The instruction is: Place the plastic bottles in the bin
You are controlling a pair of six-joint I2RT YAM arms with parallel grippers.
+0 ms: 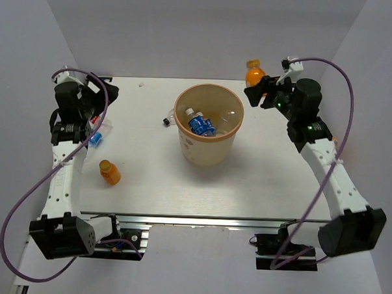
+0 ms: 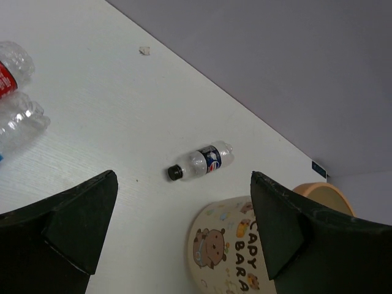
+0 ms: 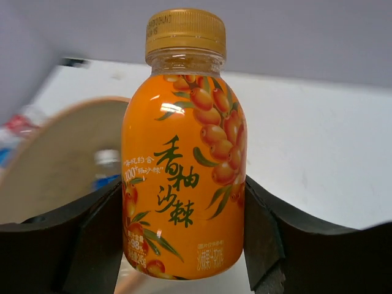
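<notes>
Now, orange bottle [image 3: 184, 153], clamped inside right end effector [image 3: 182, 229]

The orange bottle [image 3: 184, 153] is glossy plastic with a smooth printed label, its gold cap [image 3: 185, 30] finely ribbed. The fingers [image 3: 86, 245] of the right gripper [image 3: 184, 245] look matt black and faintly grainy. The table [image 2: 92, 135] is matt white; the bin [image 2: 214, 257] is smooth, low-sheen beige with printed cartoons; the clear bottles [image 2: 18, 116] are shiny, crinkled plastic.
</notes>
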